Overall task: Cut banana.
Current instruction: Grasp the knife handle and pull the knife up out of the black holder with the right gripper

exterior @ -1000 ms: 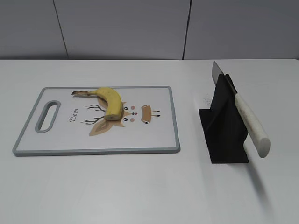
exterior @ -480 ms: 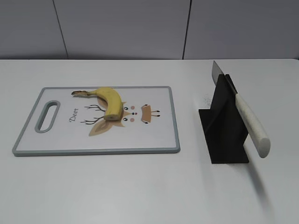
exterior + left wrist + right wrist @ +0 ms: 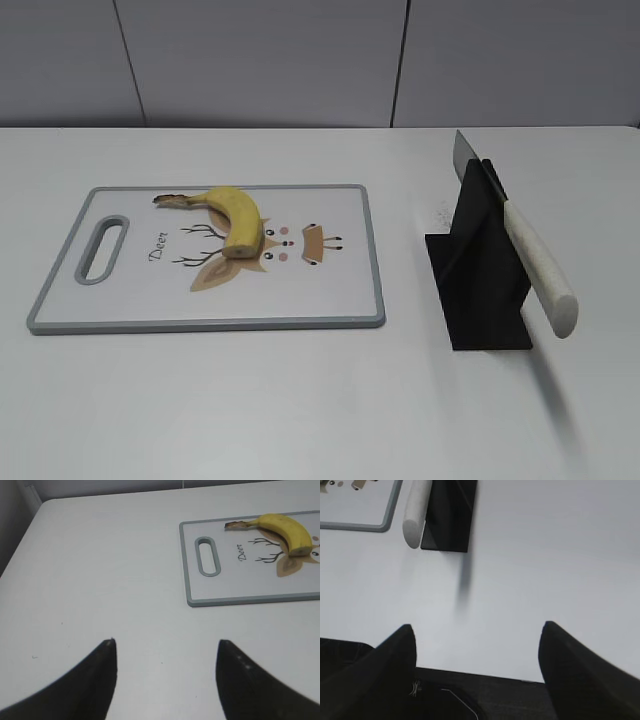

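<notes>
Banana: a yellow banana [image 3: 233, 218] lies on its side on the upper middle of the cutting board, curved, with its dark stem pointing to the board's handle end and its cut, flat end facing the board's front edge. In the left wrist view the banana [image 3: 287, 528] sits at the far right.

Cutting board: a white cutting board [image 3: 330, 290] with a grey rim lies flat on the left half of the surface. It has an oval handle slot [image 3: 102, 249] at its left end and a cartoon deer print [image 3: 285, 250] with the word "Deer".

Knife: a knife [image 3: 520, 238] with a pale handle rests tilted in a stand, the blade tip up and away from the camera, the handle end sloping down toward the camera and overhanging the stand.

Knife stand: a black knife stand [image 3: 480, 275] sits to the right of the board, apart from it, with bare surface between them.

Surface: a plain white surface [image 3: 300, 400] carries everything; a grey panelled wall [image 3: 260, 60] runs behind it.

Left gripper: the left gripper [image 3: 165, 680] hangs over bare surface, well apart from the board's handle end, its dark jaws spread wide and holding nothing.

Right gripper: the right gripper [image 3: 476, 667] hangs near the front edge of the surface, short of the knife handle [image 3: 415, 512], its jaws spread wide and empty.

In the way: nothing lies between either gripper and the board or knife.
</notes>
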`<state>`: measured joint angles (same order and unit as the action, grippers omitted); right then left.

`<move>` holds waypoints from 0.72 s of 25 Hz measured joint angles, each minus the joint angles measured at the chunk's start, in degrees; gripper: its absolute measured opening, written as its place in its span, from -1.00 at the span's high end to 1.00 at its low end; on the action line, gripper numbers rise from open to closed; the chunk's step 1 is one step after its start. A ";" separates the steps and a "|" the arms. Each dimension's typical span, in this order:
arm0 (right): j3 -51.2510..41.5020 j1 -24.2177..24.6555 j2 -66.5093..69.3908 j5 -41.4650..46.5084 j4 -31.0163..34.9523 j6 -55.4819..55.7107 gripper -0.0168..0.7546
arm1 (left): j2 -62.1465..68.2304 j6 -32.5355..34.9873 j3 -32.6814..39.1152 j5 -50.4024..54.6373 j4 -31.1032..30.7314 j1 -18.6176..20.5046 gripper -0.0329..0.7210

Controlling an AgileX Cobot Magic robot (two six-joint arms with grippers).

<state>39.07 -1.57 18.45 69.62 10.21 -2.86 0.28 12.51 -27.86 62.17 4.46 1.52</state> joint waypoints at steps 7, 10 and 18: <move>6.58 0.00 13.34 0.05 2.36 0.01 -0.56 | 1.11 0.00 0.00 0.00 0.05 0.00 -0.66; 8.24 -0.99 17.85 0.00 3.37 1.14 -0.56 | 1.11 0.00 0.00 0.00 0.05 0.00 -0.66; 14.28 -9.86 30.93 0.05 1.16 4.40 -0.56 | 1.15 0.00 0.00 0.00 0.38 0.00 -0.66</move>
<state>53.35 -11.43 49.39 69.67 11.37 1.54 1.43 12.51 -27.86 62.17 4.84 1.52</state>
